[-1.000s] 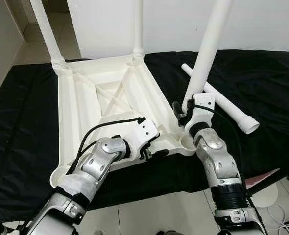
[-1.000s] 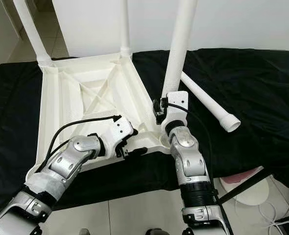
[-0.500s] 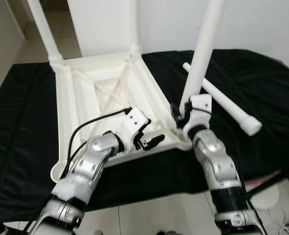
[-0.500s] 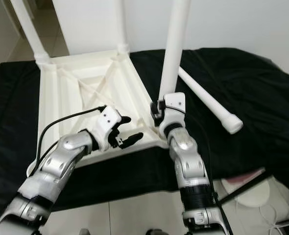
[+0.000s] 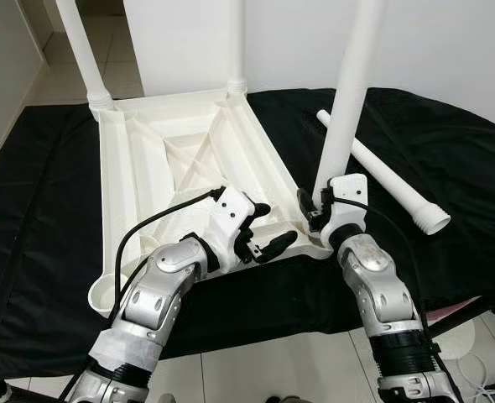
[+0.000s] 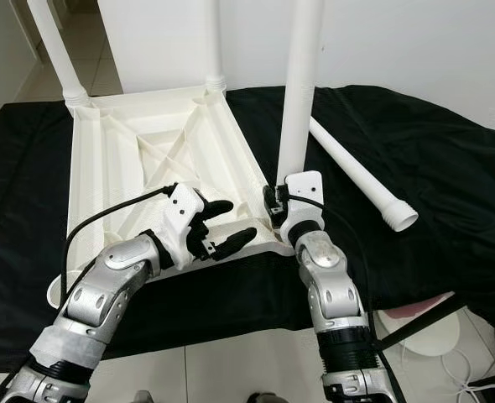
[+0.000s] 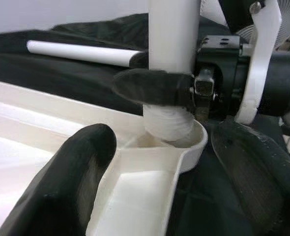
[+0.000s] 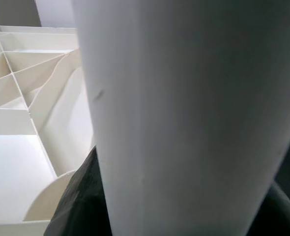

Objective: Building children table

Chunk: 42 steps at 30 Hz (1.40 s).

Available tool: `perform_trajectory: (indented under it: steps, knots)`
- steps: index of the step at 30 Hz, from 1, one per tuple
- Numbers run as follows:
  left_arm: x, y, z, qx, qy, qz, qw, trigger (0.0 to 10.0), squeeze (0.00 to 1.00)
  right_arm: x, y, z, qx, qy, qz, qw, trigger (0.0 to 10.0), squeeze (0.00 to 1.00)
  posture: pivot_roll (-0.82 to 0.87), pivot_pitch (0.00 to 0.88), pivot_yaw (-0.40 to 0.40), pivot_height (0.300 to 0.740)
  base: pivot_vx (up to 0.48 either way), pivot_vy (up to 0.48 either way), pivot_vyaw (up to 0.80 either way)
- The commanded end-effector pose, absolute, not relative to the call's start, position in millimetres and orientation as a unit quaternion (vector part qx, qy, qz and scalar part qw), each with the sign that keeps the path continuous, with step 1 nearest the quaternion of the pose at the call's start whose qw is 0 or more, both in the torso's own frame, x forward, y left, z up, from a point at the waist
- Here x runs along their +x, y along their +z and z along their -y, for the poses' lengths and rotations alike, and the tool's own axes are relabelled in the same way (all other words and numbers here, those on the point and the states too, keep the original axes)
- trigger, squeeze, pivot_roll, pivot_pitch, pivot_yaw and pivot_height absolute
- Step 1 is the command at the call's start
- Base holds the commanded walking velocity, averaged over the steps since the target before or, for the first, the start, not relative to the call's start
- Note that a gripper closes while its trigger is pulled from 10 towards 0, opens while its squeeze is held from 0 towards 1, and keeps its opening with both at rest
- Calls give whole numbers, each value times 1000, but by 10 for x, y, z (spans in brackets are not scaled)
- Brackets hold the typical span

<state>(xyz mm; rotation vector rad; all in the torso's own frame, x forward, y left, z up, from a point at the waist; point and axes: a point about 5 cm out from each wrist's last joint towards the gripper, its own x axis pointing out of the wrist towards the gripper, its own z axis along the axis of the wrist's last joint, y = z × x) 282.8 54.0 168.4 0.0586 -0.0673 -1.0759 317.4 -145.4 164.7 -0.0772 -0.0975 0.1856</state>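
The white table top (image 5: pixel 164 159) lies upside down on a black cloth (image 5: pixel 449 151). Two white legs (image 5: pixel 84 50) (image 5: pixel 235 42) stand in its far corners. A third leg (image 5: pixel 348 101) stands upright at the near right corner, its ribbed end (image 7: pixel 167 123) in the round socket (image 7: pixel 196 142). My right gripper (image 5: pixel 310 210) is shut on this leg just above the socket. My left gripper (image 5: pixel 277 222) is open over the near rim, just left of that corner, its fingers (image 7: pixel 71 182) holding nothing. A fourth leg (image 5: pixel 390 180) lies loose on the cloth to the right.
A white wall rises close behind the table top. Tiled floor runs along the near side of the cloth. A round socket (image 5: pixel 105 290) sits at the near left corner. A black rod (image 6: pixel 415 323) and a pale round object lie on the floor at the lower right.
My left gripper has let go of the table top's near rim, opened, and moved up. The held leg now stands straighter.
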Motion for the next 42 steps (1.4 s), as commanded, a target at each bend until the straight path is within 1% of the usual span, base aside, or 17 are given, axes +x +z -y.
perform_trajectory:
  steps: [1, 3, 7, 10, 11, 21, 22, 26, 30, 35, 42]
  knots:
    - [2830, 1669, -547, 22, -492, 26, 870, 10000, 0, 3163, 1591, 1521, -31, 81, 40, 995, 10000, 0, 51, 58, -45, 740, 0, 0, 0]
    - [2786, 1659, -553, 11, -504, 19, 863, 10000, 0, 3137, 1513, 1583, -31, 77, 34, 996, 10000, 0, 44, 71, -43, 740, 0, 0, 0]
    - [2757, 1654, -549, 7, -511, 12, 859, 10000, 0, 3116, 1453, 1593, -36, 89, 32, 995, 10000, 0, 46, 73, -43, 740, 0, 0, 0]
    - [2729, 1660, -542, 9, -518, 12, 855, 10000, 0, 3096, 1392, 1568, -46, 112, 33, 992, 10000, 0, 44, 76, -42, 740, 0, 0, 0]
    - [2722, 1672, -540, 9, -517, 14, 856, 10000, 0, 3078, 1349, 1544, -55, 132, 35, 989, 10000, 0, 46, 79, -43, 740, 0, 0, 0]
    - [2708, 1692, -543, 7, -517, 10, 856, 10000, 0, 3017, 1232, 1463, -68, 189, 35, 979, 10000, 0, 51, 89, -45, 740, 0, 0, 0]
    - [2688, 1698, -538, 10, -519, 7, 855, 10000, 0, 2986, 1177, 1466, -51, 208, 35, 976, 10000, 0, 53, 91, -45, 740, 0, 0, 0]
    - [2677, 1703, -536, 11, -520, 6, 854, 10000, 0, 2969, 1143, 1482, -42, 216, 34, 975, 10000, 0, 52, 92, -44, 740, 0, 0, 0]
    - [2674, 1706, -535, 11, -520, 5, 854, 10000, 0, 2968, 1120, 1506, -36, 217, 32, 975, 10000, 0, 53, 92, -44, 740, 0, 0, 0]
    - [2670, 1716, -521, 10, -522, 4, 853, 10000, 0, 3011, 1084, 1600, -2, 210, 24, 978, 10000, 0, 51, 95, -42, 740, 0, 0, 0]
    - [2668, 1717, -522, 13, -521, 1, 854, 10000, 0, 3077, 1100, 1584, 23, 202, 6, 979, 10000, 0, 51, 97, -42, 740, 0, 0, 0]
